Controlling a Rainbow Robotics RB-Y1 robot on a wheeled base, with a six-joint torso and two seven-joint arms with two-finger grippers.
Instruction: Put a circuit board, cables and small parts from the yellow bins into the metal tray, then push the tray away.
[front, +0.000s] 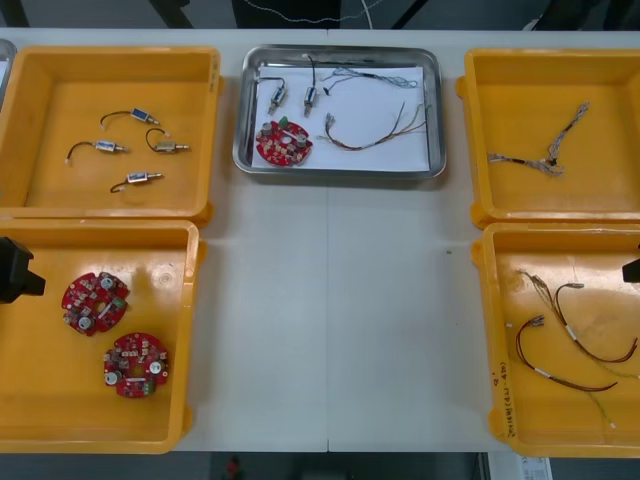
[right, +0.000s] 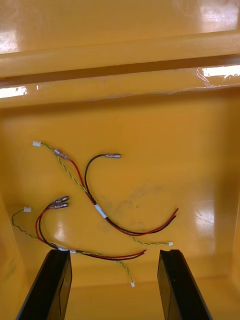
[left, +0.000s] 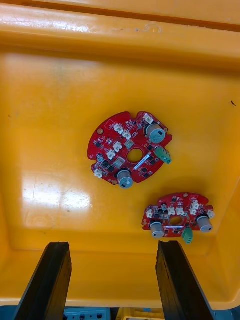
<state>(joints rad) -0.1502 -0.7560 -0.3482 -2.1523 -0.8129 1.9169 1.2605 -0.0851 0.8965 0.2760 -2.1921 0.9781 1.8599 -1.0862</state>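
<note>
The left gripper (left: 112, 245) hung spread over two round red boards (left: 131, 149) in a glossy bin (left: 50, 125). The right gripper (right: 114, 252) was spread too, over thin curled cables (right: 100, 211).

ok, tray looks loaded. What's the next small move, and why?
Probably bring one gripper to the metal tray's near rim to push it away. It already holds a circuit board, two small metal parts and cables; the left gripper and right gripper hang open over the near yellow bins, holding nothing.

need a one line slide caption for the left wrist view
Left gripper, fingers open, hovers over a yellow bin holding two round red circuit boards.
</note>
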